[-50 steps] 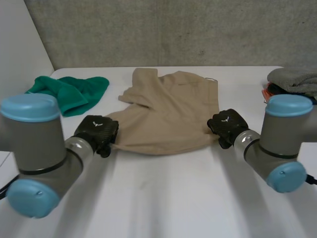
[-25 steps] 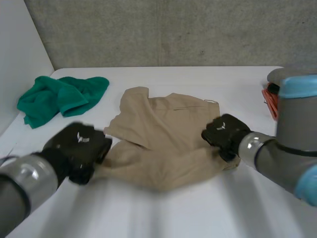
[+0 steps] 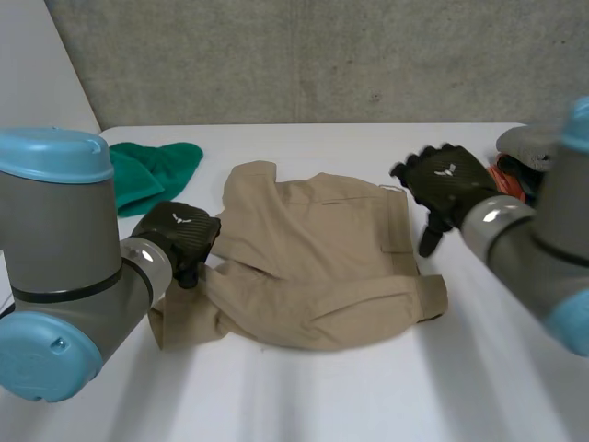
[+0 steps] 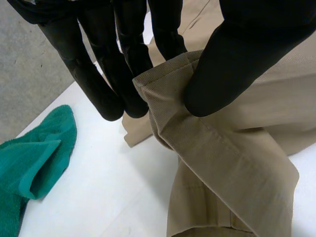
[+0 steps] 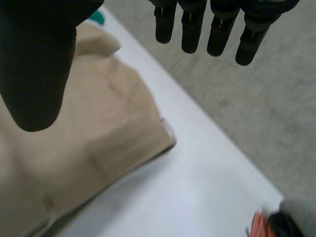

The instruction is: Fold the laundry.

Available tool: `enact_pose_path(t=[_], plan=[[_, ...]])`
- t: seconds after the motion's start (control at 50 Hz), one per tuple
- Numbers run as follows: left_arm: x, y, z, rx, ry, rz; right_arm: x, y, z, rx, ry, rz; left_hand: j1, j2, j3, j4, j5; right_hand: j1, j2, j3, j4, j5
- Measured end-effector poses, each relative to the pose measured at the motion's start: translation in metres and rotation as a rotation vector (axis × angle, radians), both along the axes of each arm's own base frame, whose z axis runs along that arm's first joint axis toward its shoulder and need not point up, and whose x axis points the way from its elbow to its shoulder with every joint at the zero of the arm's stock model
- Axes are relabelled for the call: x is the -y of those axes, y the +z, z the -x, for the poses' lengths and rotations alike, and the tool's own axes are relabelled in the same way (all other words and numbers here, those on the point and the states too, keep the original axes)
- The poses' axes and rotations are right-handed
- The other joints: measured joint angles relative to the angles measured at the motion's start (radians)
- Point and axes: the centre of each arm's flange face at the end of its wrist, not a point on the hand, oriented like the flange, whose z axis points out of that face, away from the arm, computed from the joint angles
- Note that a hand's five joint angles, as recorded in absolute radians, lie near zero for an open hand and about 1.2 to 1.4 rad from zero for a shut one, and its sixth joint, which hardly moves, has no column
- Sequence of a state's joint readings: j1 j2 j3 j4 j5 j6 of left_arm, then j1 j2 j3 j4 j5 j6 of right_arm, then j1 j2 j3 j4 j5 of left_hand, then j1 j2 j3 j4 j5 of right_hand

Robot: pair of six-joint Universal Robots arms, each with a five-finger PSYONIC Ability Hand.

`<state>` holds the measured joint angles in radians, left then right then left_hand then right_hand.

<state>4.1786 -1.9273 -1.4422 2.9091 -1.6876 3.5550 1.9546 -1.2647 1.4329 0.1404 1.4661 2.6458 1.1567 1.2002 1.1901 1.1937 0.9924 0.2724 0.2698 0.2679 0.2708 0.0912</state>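
A tan garment [image 3: 313, 267] lies rumpled in the middle of the white table, its near edge doubled over. My left hand [image 3: 179, 235] is at the garment's left edge. In the left wrist view its thumb [image 4: 237, 64] and fingers [image 4: 106, 84] pinch a stitched hem of the tan garment [image 4: 222, 158]. My right hand [image 3: 446, 184] hovers above the garment's right edge, apart from it. In the right wrist view my right hand [image 5: 34, 64] has straight fingers [image 5: 192, 29] and holds nothing, with the tan garment [image 5: 89, 148] below it.
A green cloth [image 3: 152, 170] lies at the back left, also beside my left hand's fingers [image 4: 34, 158]. A grey cloth [image 3: 529, 143] on something orange [image 3: 506, 175] sits at the far right edge. A concrete wall runs behind the table.
My right hand has let go of the garment's right edge and lifted up and to the right. My left hand has kept its pinch on the left edge.
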Motion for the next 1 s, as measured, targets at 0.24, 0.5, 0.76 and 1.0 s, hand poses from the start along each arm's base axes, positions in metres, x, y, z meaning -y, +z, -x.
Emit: enact_pose_path(t=[0.24, 0.5, 0.76, 1.0], plan=[[0.002, -0.005, -0.008, 0.0, 0.01, -0.022, -0.026, -0.037, 0.024, -0.124, 0.099, -0.189, 0.0, 0.0, 0.0, 0.0, 0.0, 0.133, 0.124, 0.137, 0.128, 0.146], [0.02, -0.017, -0.013, 0.014, 0.055, -0.024, -0.041, -0.061, 0.019, -0.044, 0.096, -0.08, 0.0, 0.0, 0.0, 0.0, 0.0, 0.206, 0.208, 0.209, 0.214, 0.226], [0.027, -0.022, -0.012, 0.02, 0.068, -0.029, -0.067, -0.038, 0.032, -0.08, 0.109, -0.086, 0.0, 0.0, 0.0, 0.0, 0.0, 0.399, 0.402, 0.405, 0.4, 0.407], [0.029, -0.024, -0.015, 0.019, 0.077, -0.037, -0.063, -0.072, 0.024, -0.146, 0.157, -0.132, 0.0, 0.0, 0.0, 0.0, 0.0, 0.212, 0.21, 0.215, 0.203, 0.183]])
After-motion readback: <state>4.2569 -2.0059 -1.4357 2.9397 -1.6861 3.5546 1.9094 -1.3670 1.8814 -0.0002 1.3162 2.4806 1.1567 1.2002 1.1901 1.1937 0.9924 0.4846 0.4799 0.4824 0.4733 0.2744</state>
